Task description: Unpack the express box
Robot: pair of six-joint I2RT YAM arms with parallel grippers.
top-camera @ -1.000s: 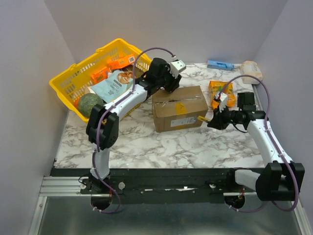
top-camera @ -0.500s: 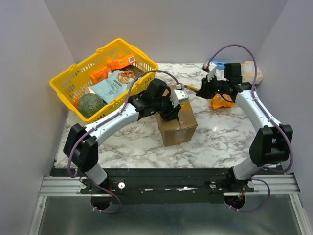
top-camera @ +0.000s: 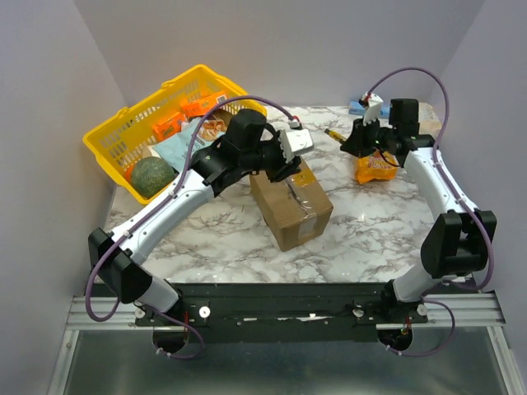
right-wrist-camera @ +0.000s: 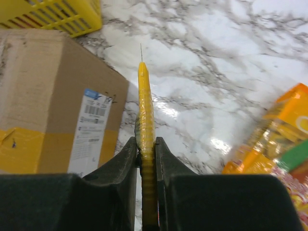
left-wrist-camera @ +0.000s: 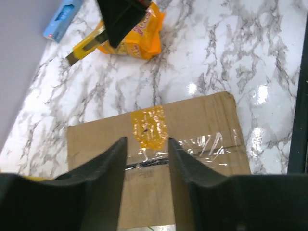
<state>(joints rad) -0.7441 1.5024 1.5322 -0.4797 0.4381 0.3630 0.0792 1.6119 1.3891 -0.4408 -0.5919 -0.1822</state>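
Observation:
The express box (top-camera: pixel 291 206), brown cardboard with clear tape and a yellow sticker (left-wrist-camera: pixel 149 127), sits slantwise mid-table. My left gripper (top-camera: pixel 284 167) hovers over its far end, open and empty. In the left wrist view the fingers (left-wrist-camera: pixel 108 185) point across the taped seam (left-wrist-camera: pixel 192 151) from above. My right gripper (top-camera: pixel 352 141) is behind and to the right of the box, shut on a yellow utility knife (top-camera: pixel 335 133). In the right wrist view the knife (right-wrist-camera: pixel 144 101) points at the table, with the box (right-wrist-camera: pixel 43 86) and its white label (right-wrist-camera: pixel 91 130) to the left.
A yellow basket (top-camera: pixel 123 123) at the back left holds a green melon (top-camera: pixel 151 175) and snack packs. An orange snack bag (top-camera: pixel 375 166) lies right of the box. A blue pack (top-camera: pixel 359 107) and a beige item (top-camera: pixel 426 115) lie at the back right.
The box has been turned from lengthwise to slantwise and sits nearer the front. My right gripper has carried the knife from the box's right side to the back right. My left gripper has shifted over the box's far end.

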